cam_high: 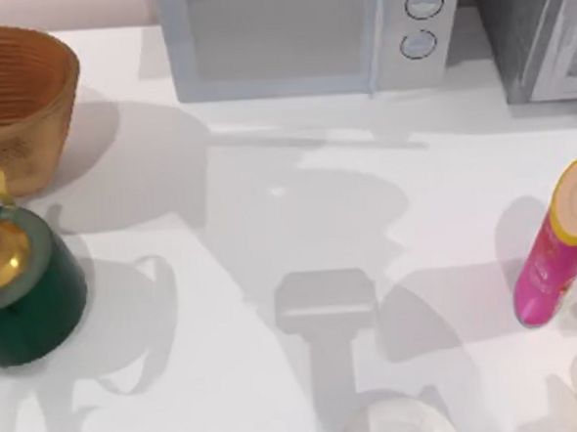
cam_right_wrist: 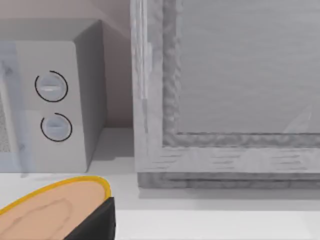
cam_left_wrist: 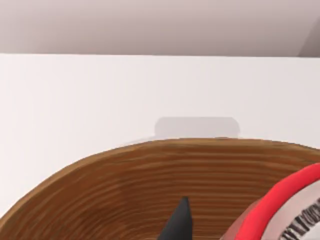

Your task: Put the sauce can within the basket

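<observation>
The basket (cam_high: 17, 95) is tan woven wicker and stands at the table's far left corner, partly cut off by the top view's edge. The left wrist view looks down into the basket's ribbed inner wall (cam_left_wrist: 150, 185). There the red sauce can (cam_left_wrist: 287, 210), with its silvery top and dark lettering, hangs tilted over the basket's inside. One dark finger (cam_left_wrist: 181, 220) of my left gripper rises right beside the can, which looks held. In the right wrist view, a dark finger (cam_right_wrist: 97, 222) of my right gripper shows low at the table's right side.
A dark green pot (cam_high: 19, 291) with a gold knob stands just in front of the basket. A microwave (cam_high: 307, 34) lines the back edge, beside a grey cabinet (cam_high: 542, 29). A tall pink tube (cam_high: 555, 249) with a yellow lid stands at the right.
</observation>
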You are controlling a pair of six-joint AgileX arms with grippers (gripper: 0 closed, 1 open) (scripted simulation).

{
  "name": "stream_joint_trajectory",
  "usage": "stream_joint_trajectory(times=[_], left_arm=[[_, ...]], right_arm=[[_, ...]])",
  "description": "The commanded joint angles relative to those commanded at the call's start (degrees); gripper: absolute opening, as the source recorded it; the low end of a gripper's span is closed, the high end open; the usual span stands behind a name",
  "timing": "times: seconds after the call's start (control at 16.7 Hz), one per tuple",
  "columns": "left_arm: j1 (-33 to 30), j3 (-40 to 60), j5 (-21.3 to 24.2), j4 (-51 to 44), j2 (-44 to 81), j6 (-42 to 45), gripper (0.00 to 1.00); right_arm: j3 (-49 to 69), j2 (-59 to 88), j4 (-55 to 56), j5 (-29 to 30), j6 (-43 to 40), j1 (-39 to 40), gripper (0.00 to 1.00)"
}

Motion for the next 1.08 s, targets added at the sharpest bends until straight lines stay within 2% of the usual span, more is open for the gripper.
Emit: stream_joint_trajectory(times=[0.78,1.08], left_arm=[[0.00,0.00,0.00,0.00,0.00,0.00,0.98],[0.00,0.00,0.00,0.00,0.00,0.00,1.00]], right_arm=[[0.00,0.00,0.00,0.00,0.00,0.00,1.00],[0.00,0.00,0.00,0.00,0.00,0.00,1.00]])
